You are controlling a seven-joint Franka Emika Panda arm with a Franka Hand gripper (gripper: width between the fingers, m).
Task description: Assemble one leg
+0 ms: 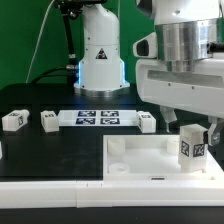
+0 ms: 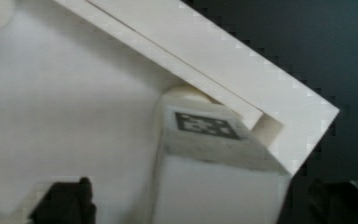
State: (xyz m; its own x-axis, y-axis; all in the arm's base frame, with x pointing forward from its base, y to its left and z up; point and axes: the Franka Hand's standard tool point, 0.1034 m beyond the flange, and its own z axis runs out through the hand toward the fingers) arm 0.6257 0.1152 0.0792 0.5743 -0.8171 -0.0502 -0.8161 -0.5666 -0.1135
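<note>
Presently, my pincer [image 2: 208,205] gaped empty astride the upright leg [image 1: 192,146], in the tray [image 1: 140,160], at the exterior view's right.

four legs [image 1: 12,121] [image 1: 48,120] [image 1: 147,122] [image 1: 192,146], one tray [image 1: 140,160], one marker board [image 1: 97,118].

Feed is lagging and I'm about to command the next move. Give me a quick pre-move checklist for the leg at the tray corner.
1. Leg stands upright at the white tray's corner: ok.
2. Leg fully seated in its hole: cannot tell, the joint is hidden.
3. Gripper open, with the visible finger apart from the leg: ok.
4. Leg's tag readable in the wrist view: ok.
5. Three loose legs lie beside the marker board, off the tray: ok.
</note>
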